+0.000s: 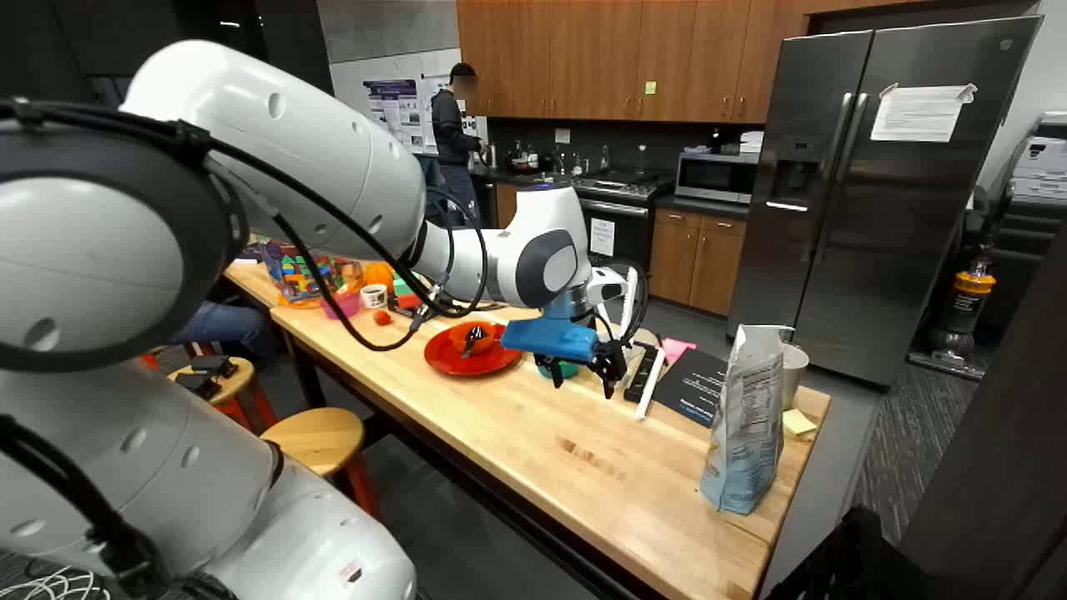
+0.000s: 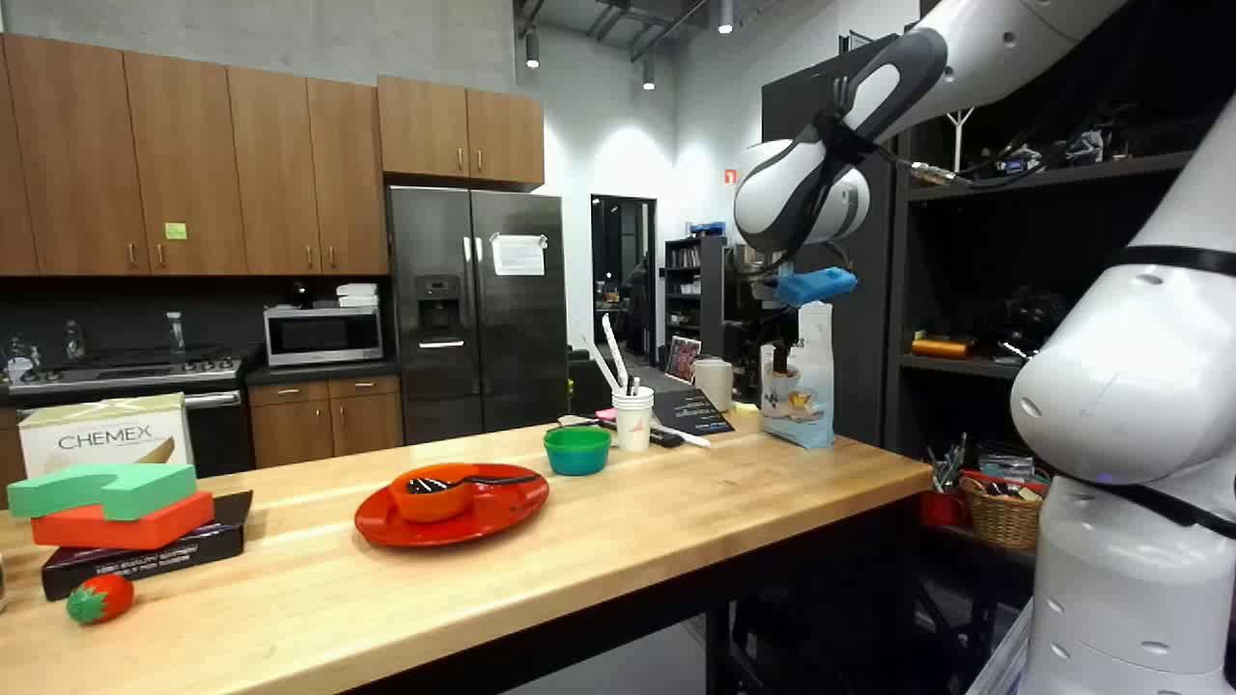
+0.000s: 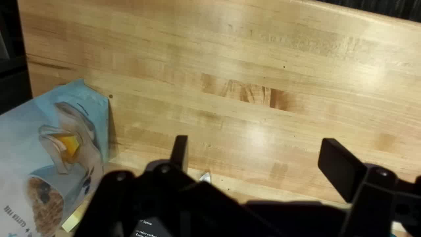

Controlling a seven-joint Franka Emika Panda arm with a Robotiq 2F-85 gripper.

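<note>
Gripper (image 3: 258, 157) and bag (image 3: 49, 148) are well apart in my wrist view: I have both fingers released and parted wide, the wood of the table (image 3: 230, 49) showing between them, and the bag off past one finger. Both exterior views show me that bag standing upright on the tabletop, pale above and light blue below, with the gripper hanging over the wood near it, higher than the bag's foot. Near the bag I see a cream container (image 1: 794, 375), some yellow sticky notes (image 1: 798, 422) and a black sheet (image 1: 692, 387) with white print. Farther from the bag, in an exterior view, stands a stack of paper cups (image 2: 633, 422) holding white sticks (image 2: 614, 347), then, farther still from it, a green bowl (image 2: 577, 444). Well away from the bag lies a red plate (image 2: 512, 502), carrying an orange bowl (image 2: 435, 508) with a black utensil (image 2: 473, 480) resting in it.
</note>
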